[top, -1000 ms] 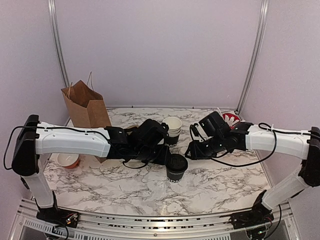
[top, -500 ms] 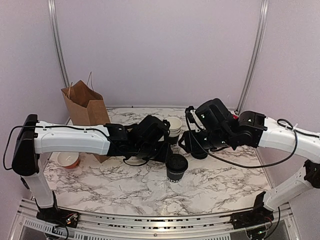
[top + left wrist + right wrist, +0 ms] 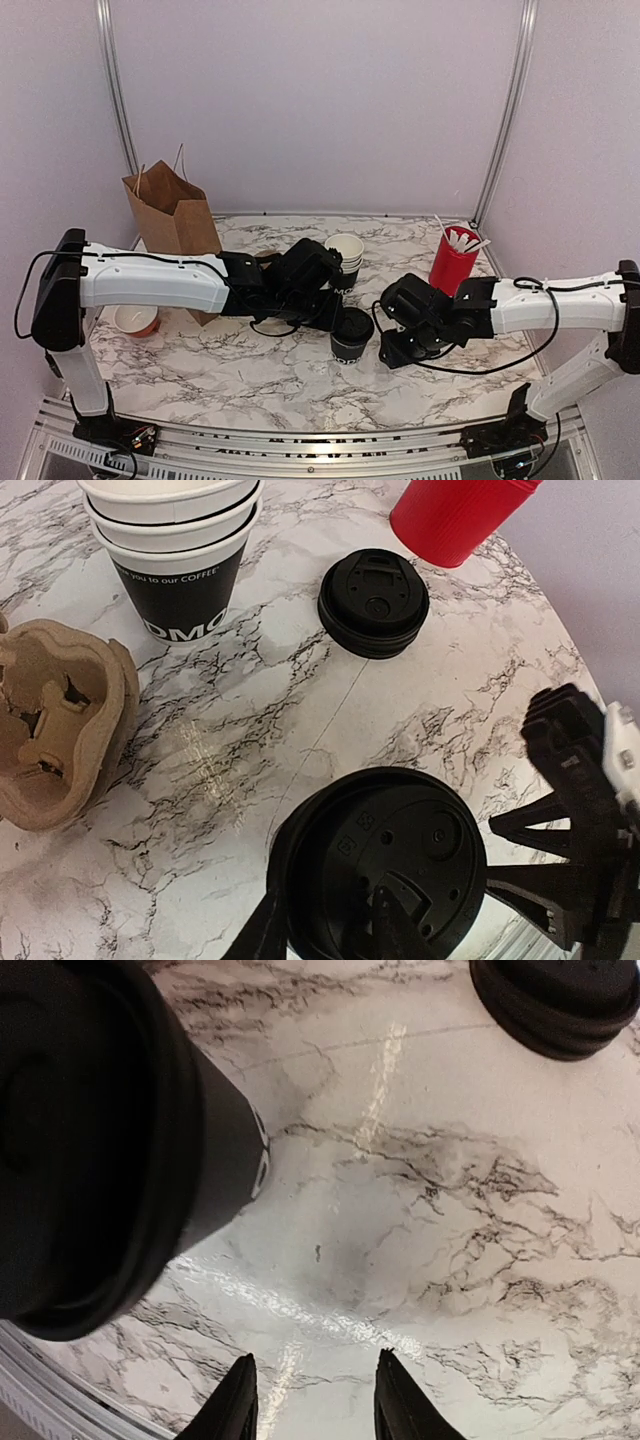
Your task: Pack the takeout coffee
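Beside the cup: R arm drops in from the back

At mid-table the lidded cup [image 3: 352,335] stands upright, same spot as a sec ago. Big change is on the R side. R claw [image 3: 392,350] was up at the back by the lid stack [image 3: 373,602] and red cup [image 3: 452,262]. Now it's low over the table [image 3: 250,370], just right of the cup, and not touching it as far as the top view shows. Its wrist cam has the cup's wall looming at left and only bare marble btwn the fingertips [image 3: 242,1400]. So it holds nothing, jaws apart w/ a modest gap. It brings no lid along, and the cup already has one.

L claw [image 3: 335,316] has barely moved. It hangs right at the cup's lid, jaws partly apart at the rim. Can't tell whether it's actually pinching the rim or just resting there.

Meaning for the job: lidding looks done, and R arm is prob coming in to steady or take the cup. Nothing packed yet. No cup shows in the carrier [image 3: 55,730], which lies by the cup stack [image 3: 175,550], and the bag [image 3: 172,212] stands well apart at back L. Next step needs a clean side grip w/o tipping. Both claws crowd the same cup, so there's a risk of a bump
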### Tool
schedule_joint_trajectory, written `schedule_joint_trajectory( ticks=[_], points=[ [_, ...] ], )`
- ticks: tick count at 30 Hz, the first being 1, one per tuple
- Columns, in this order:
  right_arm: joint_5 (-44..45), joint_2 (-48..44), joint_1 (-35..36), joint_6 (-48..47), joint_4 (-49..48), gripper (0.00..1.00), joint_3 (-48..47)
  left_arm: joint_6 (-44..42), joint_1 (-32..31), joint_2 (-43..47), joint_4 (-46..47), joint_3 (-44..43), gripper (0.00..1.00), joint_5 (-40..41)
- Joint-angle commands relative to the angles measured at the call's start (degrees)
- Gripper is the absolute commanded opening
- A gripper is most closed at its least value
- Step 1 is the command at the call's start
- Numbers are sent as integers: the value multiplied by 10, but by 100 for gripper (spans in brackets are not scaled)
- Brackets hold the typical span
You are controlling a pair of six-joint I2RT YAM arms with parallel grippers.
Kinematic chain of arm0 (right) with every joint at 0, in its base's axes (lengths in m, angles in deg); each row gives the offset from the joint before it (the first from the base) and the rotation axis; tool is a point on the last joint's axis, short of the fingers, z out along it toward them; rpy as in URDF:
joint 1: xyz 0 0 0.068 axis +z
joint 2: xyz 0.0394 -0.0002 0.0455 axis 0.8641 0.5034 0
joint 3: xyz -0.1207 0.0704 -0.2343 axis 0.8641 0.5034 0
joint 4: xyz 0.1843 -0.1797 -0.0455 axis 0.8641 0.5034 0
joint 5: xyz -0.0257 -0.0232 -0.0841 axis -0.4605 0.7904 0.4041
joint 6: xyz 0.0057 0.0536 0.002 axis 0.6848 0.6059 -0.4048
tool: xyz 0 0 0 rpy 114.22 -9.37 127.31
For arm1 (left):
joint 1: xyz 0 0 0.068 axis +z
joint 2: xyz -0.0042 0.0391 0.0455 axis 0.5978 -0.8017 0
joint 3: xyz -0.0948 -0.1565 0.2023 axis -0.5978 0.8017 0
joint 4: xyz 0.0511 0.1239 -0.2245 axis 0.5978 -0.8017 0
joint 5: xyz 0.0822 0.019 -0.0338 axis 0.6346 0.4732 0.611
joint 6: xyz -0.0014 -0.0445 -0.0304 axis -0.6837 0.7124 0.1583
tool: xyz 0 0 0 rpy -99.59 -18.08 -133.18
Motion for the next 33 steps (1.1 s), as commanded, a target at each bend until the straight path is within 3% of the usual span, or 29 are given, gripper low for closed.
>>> schedule_joint_trajectory(
  ticks=[1,6,9,12,16,18,27,33],
  points=[
    [70,-41,-3,-15,50,38,-124,3,1,-4,-18,-5,29,-1],
    [107,-61,1,-45,77,39,-213,0,1,-6,-19,-10,29,-1],
    [108,-54,1,-48,69,39,-209,2,1,-8,-19,-8,29,-2],
    [72,-35,-5,-33,24,39,-139,4,1,-10,-19,-5,29,-3],
    [-32,2,-27,-8,-120,38,16,4,1,-15,-19,-5,29,-5],
    [-58,35,-26,2,-143,36,42,4,1,-17,-19,-6,29,-7],
    [33,-17,-34,-21,-38,37,-46,2,0,-22,-19,-15,29,-9],
    [63,-45,-42,-75,-32,38,-157,5,0,-23,-18,-11,29,-5]
  ],
)
